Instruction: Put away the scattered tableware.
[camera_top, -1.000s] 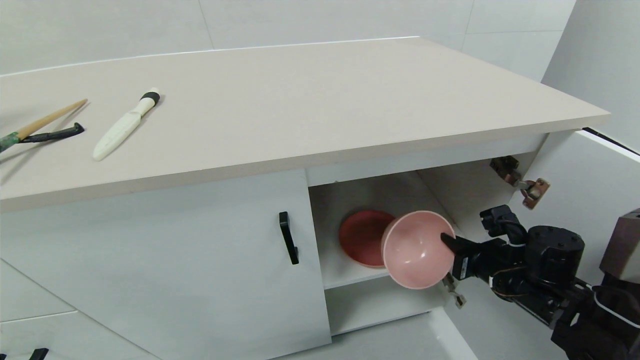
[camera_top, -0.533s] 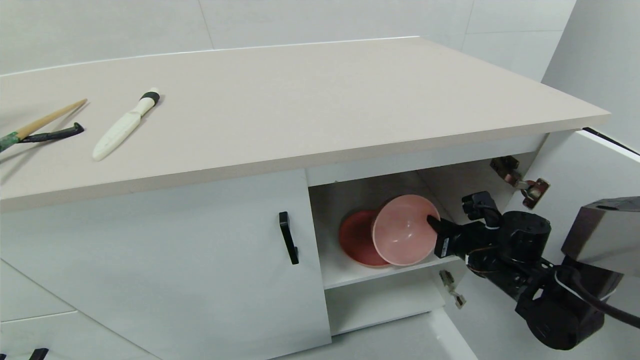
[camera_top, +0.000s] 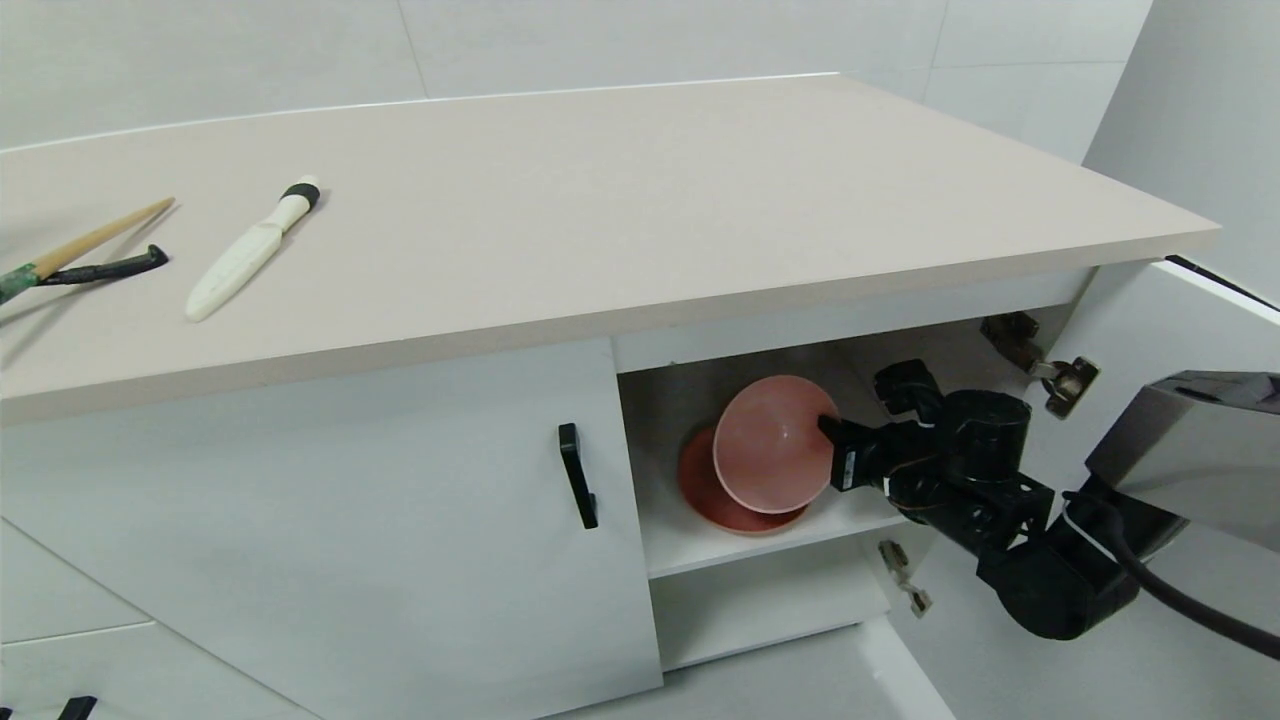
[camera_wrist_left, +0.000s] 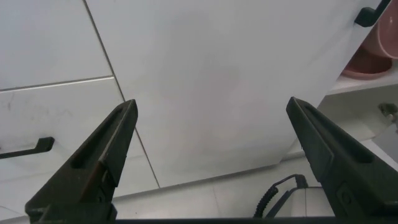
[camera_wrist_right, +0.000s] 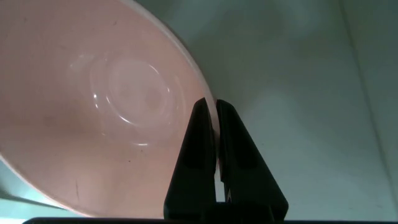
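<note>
Pink bowl (camera_top: 772, 443) is tipped on edge inside the open cabinet bay, hollow facing out, above the upper shelf (camera_top: 700, 555). Your right gripper (camera_top: 826, 428) is pinched tight on its rim, one finger inside the bowl and one outside.

The bowl overlaps a red dish (camera_top: 700, 487) lying on that shelf. You cannot tell whether they touch; much of the dish is covered.

Room to move: the closed door (camera_top: 400, 520) has its edge just beside the dish. The hinge (camera_top: 1062, 378) is near the arm. The countertop (camera_top: 600, 200) lip runs overhead.

Your left gripper (camera_wrist_left: 211, 106) hangs spread wide, holding nothing, facing the closed door.

On the countertop's left lie a white knife (camera_top: 250, 250), a wooden stick (camera_top: 100, 235) and a black-handled tool (camera_top: 105, 268). The last two run out of view.
</note>
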